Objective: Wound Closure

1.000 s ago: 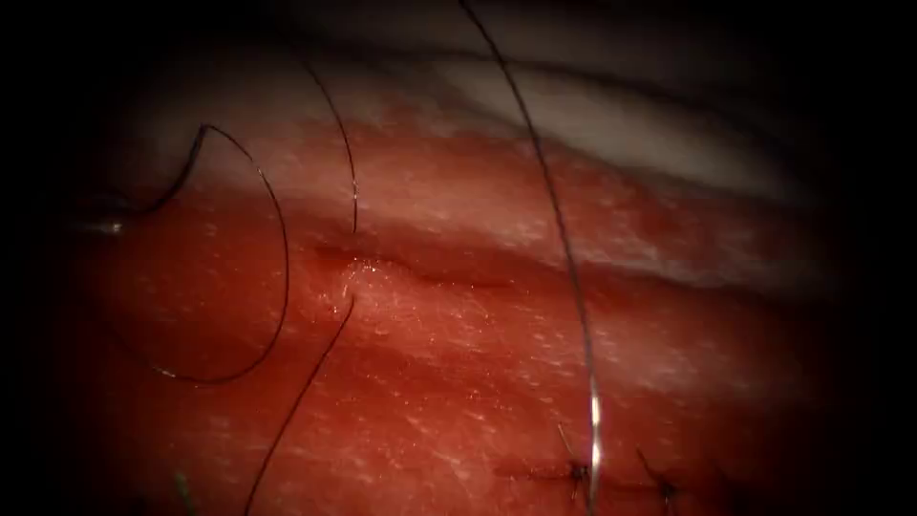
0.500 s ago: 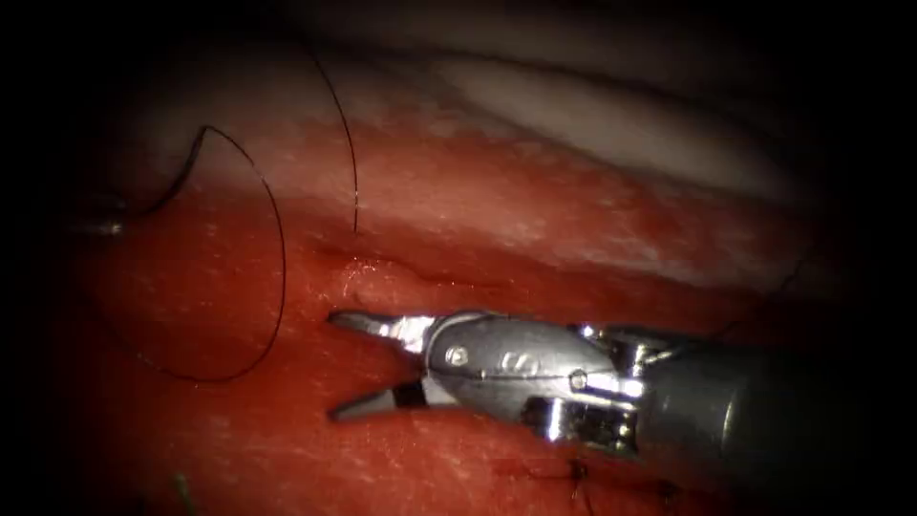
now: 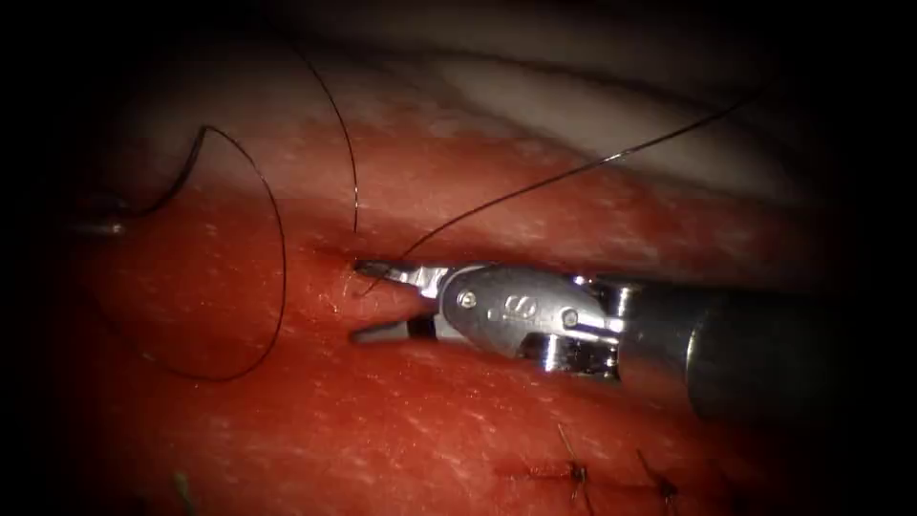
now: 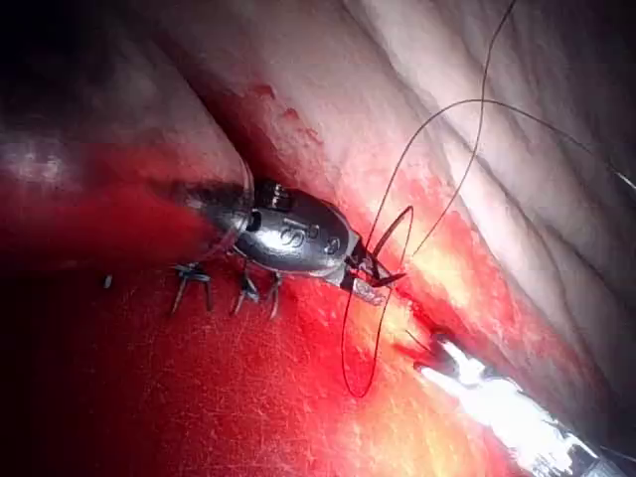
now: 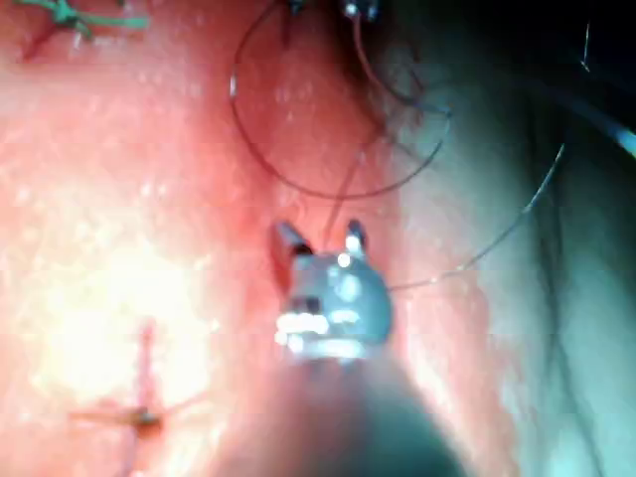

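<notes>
We see the right arm's silver needle driver [image 3: 361, 301] lying over the red, wet tissue [image 3: 401, 430], its jaws parted a little and gripping nothing. The upper jaw tip touches the thin dark thread [image 3: 535, 183] at the narrow cut [image 3: 330, 254]; from there the strand runs back above the tool. A further loop of thread lies beyond the jaw tips. Small marks stamped on the tool's wrist include a letter S. Dark finished stitches [image 3: 577, 471] sit below the shaft.
</notes>
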`<act>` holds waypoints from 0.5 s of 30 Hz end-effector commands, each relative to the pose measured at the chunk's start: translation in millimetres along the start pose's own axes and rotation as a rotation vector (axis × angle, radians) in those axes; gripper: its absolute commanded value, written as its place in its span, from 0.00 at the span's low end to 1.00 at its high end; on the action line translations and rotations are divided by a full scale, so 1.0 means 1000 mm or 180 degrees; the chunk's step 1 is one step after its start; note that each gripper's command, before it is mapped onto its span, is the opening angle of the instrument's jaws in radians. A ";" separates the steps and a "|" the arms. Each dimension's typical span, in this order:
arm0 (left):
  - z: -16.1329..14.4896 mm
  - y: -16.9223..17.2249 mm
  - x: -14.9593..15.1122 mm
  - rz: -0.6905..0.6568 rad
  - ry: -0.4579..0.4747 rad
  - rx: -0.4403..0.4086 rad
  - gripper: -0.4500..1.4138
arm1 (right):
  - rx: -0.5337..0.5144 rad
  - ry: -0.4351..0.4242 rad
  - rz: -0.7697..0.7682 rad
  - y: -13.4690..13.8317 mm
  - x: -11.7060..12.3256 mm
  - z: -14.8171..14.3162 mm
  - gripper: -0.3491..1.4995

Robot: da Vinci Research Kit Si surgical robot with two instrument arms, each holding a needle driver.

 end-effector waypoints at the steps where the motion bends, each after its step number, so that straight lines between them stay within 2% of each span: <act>1: 0.0006 0.0004 -0.0007 -0.0006 0.0002 -0.0003 0.05 | -0.0004 0.0017 -0.0005 0.0004 0.0001 0.0009 0.00; 9: 0.0006 0.0004 -0.0007 -0.0005 0.0002 -0.0002 0.05 | 0.0009 0.0023 0.0122 0.0001 0.0001 0.0005 0.00; 12: 0.0006 0.0004 -0.0008 -0.0002 -0.0007 -0.0006 0.05 | 0.0047 -0.0023 0.0176 -0.0011 0.0006 0.0000 0.00; 15: 0.0005 0.0002 -0.0010 0.0004 -0.0041 0.0004 0.05 | 0.0086 -0.0013 0.0199 -0.0035 0.0024 -0.0009 0.00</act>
